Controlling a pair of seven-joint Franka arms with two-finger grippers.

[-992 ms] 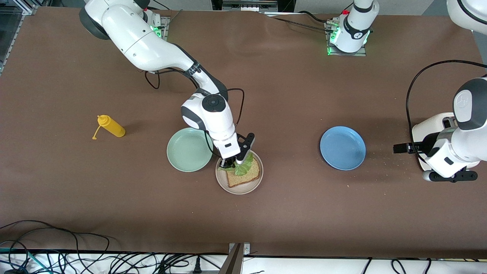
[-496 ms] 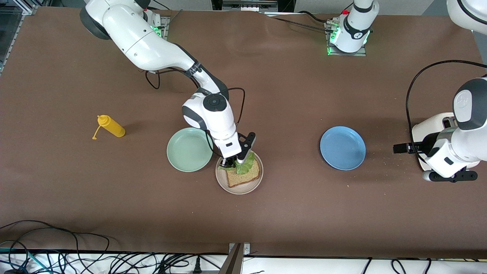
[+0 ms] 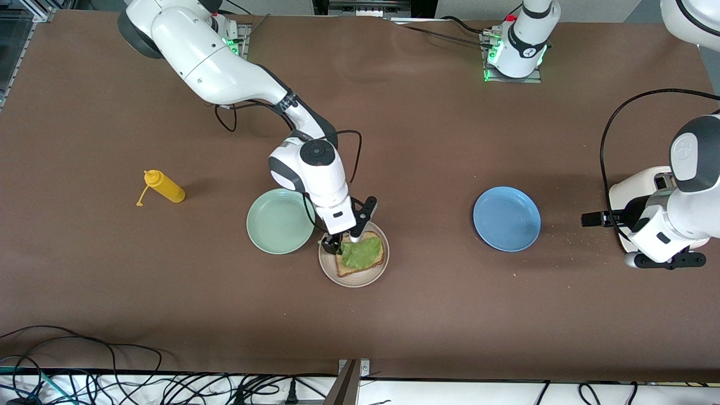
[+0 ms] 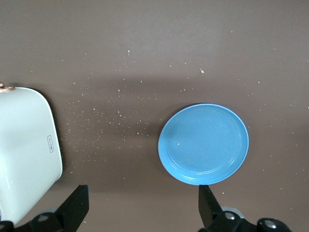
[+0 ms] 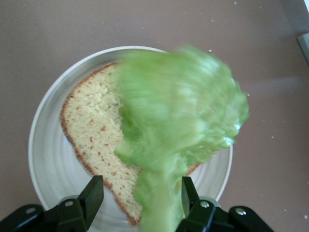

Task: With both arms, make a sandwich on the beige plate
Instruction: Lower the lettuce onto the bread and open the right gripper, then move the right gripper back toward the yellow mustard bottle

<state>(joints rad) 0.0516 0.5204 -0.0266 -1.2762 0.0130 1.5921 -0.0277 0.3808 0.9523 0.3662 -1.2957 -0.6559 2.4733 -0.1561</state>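
The beige plate (image 3: pixel 353 278) (image 5: pixel 48 159) lies near the table's middle with one brown bread slice (image 3: pixel 347 266) (image 5: pixel 91 130) on it. A green lettuce leaf (image 3: pixel 361 251) (image 5: pixel 178 116) lies spread over the slice. My right gripper (image 3: pixel 341 242) (image 5: pixel 140 193) hangs low over the plate's rim with its jaws open. The leaf's stalk end sits between the fingers (image 5: pixel 91 195), close to one of them. My left gripper (image 3: pixel 590 219) (image 4: pixel 141 208) waits open over bare table, between the blue plate and a white appliance, holding nothing.
A mint-green plate (image 3: pixel 279 221) stands near the beige plate on the side toward the right arm's end. A blue plate (image 3: pixel 507 219) (image 4: pixel 203 143) and a white box-shaped appliance (image 3: pixel 635 191) (image 4: pixel 24 154) stand toward the left arm's end, with crumbs between. A yellow squeeze bottle (image 3: pixel 163 187) lies on its side.
My right gripper has opened and the lettuce has dropped from it, spreading flat over the bread. The left arm has not moved.
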